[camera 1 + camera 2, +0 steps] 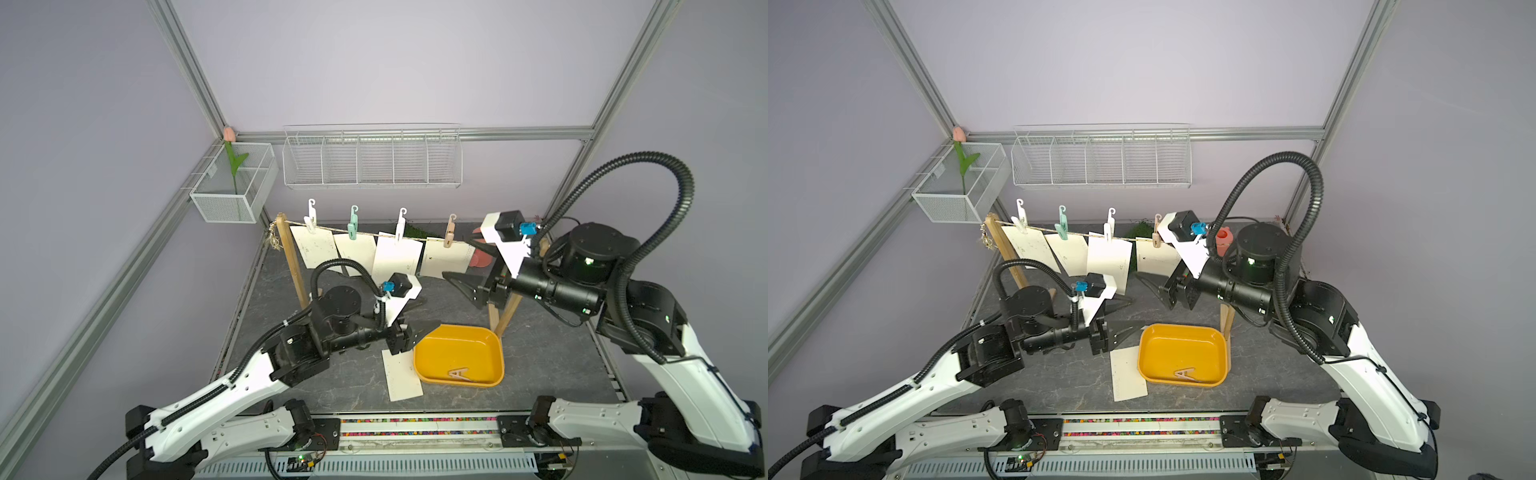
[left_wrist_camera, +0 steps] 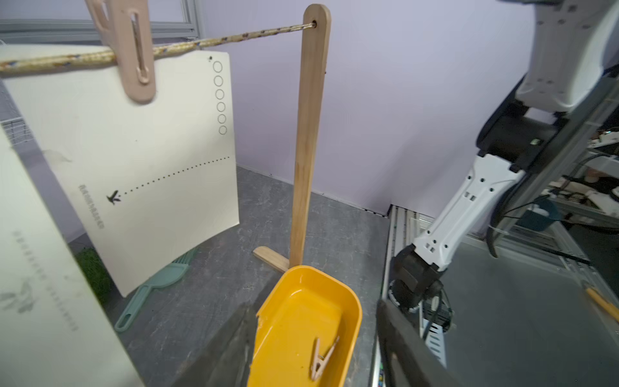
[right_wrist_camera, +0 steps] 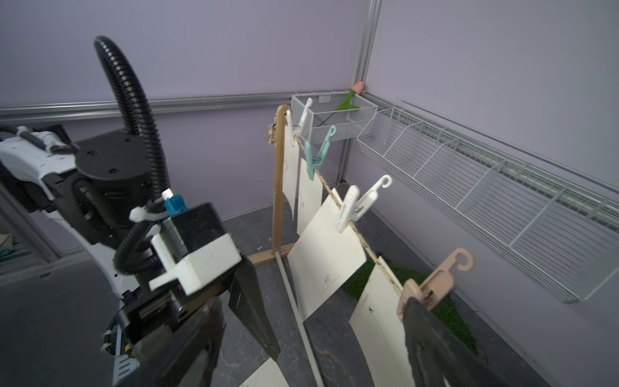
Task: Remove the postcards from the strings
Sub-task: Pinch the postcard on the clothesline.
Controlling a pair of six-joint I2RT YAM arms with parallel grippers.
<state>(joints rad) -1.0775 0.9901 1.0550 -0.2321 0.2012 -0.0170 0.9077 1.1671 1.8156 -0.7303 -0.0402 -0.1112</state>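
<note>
The string (image 1: 368, 233) runs between two wooden posts (image 1: 291, 262). Several postcards (image 1: 395, 255) hang from it under white, teal and beige clothespins. The rightmost postcard (image 1: 446, 257) hangs under the beige clothespin (image 3: 432, 284). My right gripper (image 1: 463, 264) is open around this card's right edge, and one finger's tip (image 3: 413, 310) is at the beige pin's foot. Another postcard (image 1: 401, 376) lies flat on the table beside the yellow tray (image 1: 496, 345). My left gripper (image 1: 419, 332) hovers open and empty over the tray's left rim (image 2: 268, 301).
A wooden clothespin (image 1: 459, 374) lies in the tray. The right post (image 2: 306, 134) stands just behind the tray. A teal comb (image 2: 150, 288) and green moss (image 3: 449, 315) lie behind the line. A wire shelf (image 1: 372, 166) and a mesh box (image 1: 232, 187) hang on the walls.
</note>
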